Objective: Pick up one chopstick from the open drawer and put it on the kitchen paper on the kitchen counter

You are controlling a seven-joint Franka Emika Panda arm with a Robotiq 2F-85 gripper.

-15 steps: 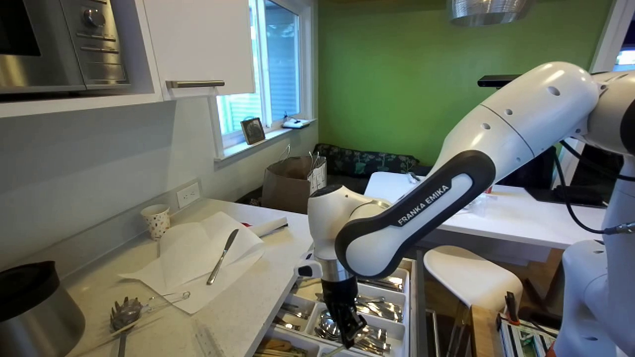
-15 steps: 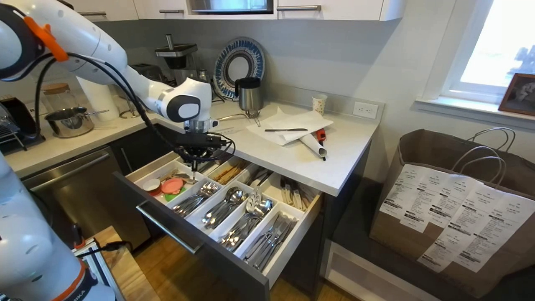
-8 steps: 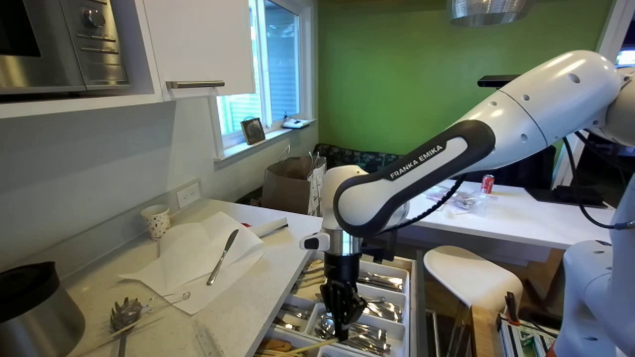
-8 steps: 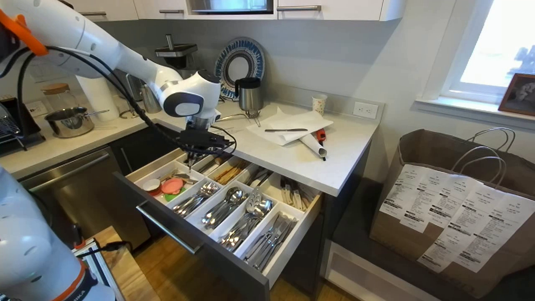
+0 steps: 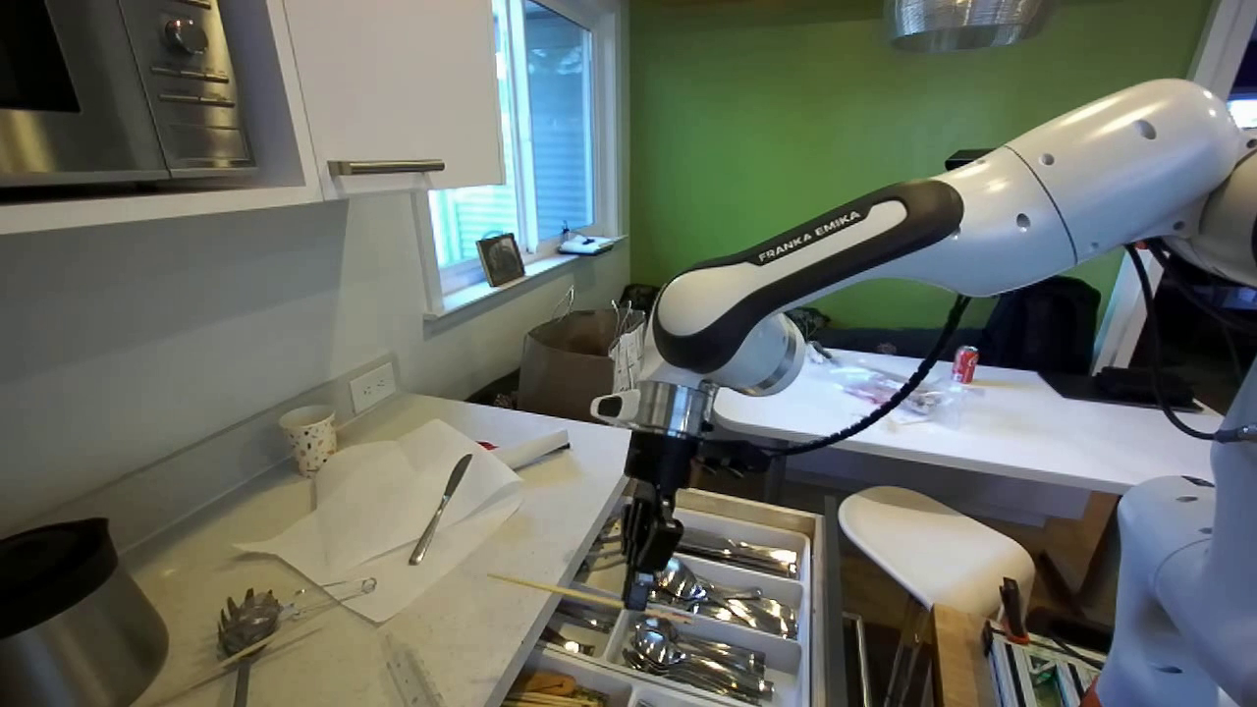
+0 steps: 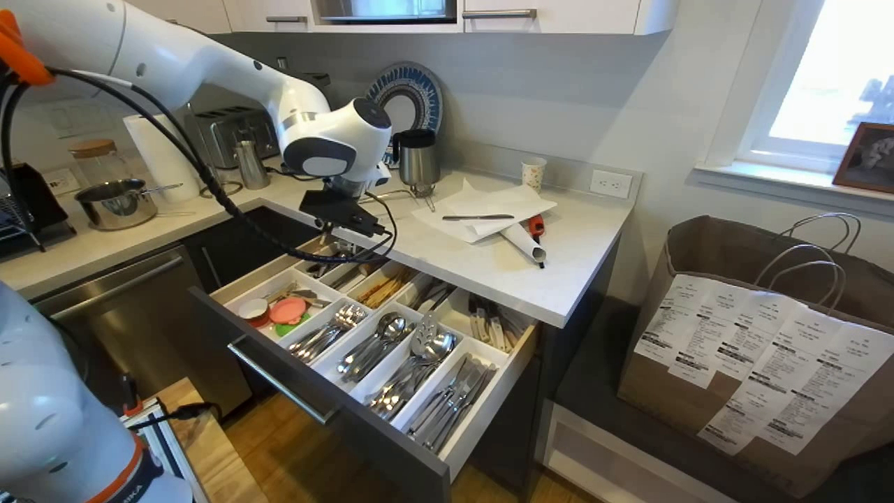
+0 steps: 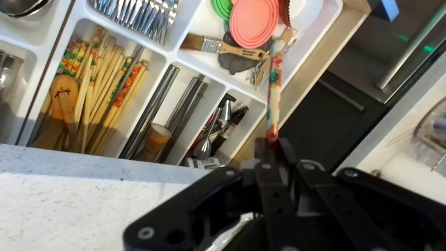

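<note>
My gripper is shut on one chopstick, above the open drawer. The chopstick is pale wood with a floral end, held near that end and sticking out to both sides. Its floral end points away from the fingertips in the wrist view. More chopsticks lie in a tray compartment. The kitchen paper lies wrinkled on the kitchen counter, left of the gripper; it also shows in an exterior view. There the fingertips are hidden by the wrist parts.
A table knife lies on the paper. A rolled tube, a paper cup, a spaghetti server and a metal jug stand or lie around it. The counter's front edge overhangs the drawer's rear.
The gripper has risen out of the drawer and moved towards the back and the counter, carrying the chopstick. The chopstick now hangs clear of the tray. The paper has not moved.
</note>
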